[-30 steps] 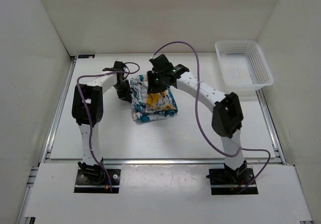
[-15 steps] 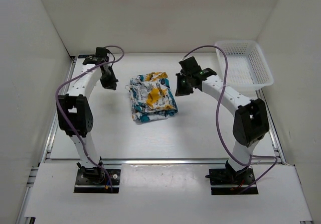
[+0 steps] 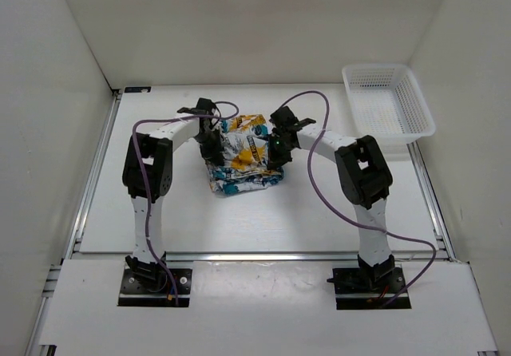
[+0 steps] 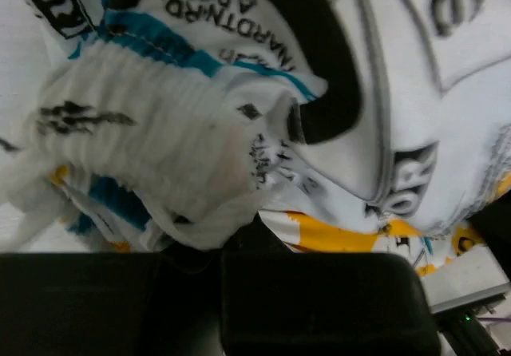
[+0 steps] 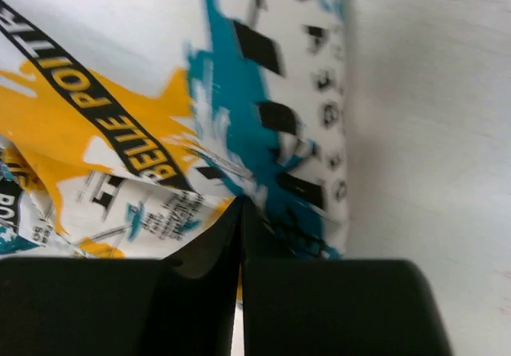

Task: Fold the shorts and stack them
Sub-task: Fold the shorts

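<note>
The folded shorts (image 3: 242, 161), white with teal, yellow and black print, lie in a pile at the middle of the table. My left gripper (image 3: 212, 137) is at the pile's upper left edge and my right gripper (image 3: 275, 149) is at its right edge. In the left wrist view the shorts (image 4: 160, 132) fill the frame and the left gripper (image 4: 239, 240) has its jaws together with the white ribbed waistband draped at the tips. In the right wrist view the right gripper (image 5: 239, 212) has its jaws together on a fold of the shorts (image 5: 120, 116).
A white mesh basket (image 3: 421, 108) stands at the back right corner. White walls enclose the table on the left, back and right. Purple cables loop from both arms above the table.
Half a second ago both grippers were lifted away to the sides of the pile. Both have now come back in and rest against its left and right edges.
</note>
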`<action>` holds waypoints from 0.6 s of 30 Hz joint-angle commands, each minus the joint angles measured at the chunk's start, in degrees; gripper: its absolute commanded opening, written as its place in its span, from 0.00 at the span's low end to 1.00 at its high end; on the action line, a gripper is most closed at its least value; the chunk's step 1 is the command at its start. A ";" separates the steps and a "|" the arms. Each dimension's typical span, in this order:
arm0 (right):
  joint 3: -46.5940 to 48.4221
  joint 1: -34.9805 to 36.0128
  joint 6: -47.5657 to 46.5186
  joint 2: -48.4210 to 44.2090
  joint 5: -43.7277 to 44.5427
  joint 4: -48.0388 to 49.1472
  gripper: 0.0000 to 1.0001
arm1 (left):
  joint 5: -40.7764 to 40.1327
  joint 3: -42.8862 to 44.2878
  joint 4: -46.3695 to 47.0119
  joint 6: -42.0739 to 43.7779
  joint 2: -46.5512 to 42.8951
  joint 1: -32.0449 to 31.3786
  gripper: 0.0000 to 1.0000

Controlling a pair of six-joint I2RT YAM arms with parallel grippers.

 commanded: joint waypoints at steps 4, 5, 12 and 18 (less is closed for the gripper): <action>-0.51 -0.96 -0.23 -12.81 0.31 -0.88 0.32 | -2.03 2.75 -0.80 3.10 -8.76 0.65 0.10; 0.10 -0.96 -0.23 -15.12 1.27 -1.41 0.44 | -2.64 3.89 -1.77 3.10 -11.03 0.65 0.10; -1.64 -0.96 -0.75 -35.49 25.02 -10.63 0.98 | -2.12 9.27 -8.27 5.74 -26.50 0.65 0.62; -10.43 -5.61 -0.75 -48.60 41.17 -16.88 0.99 | -12.02 -0.98 -8.81 4.43 -45.98 3.45 0.66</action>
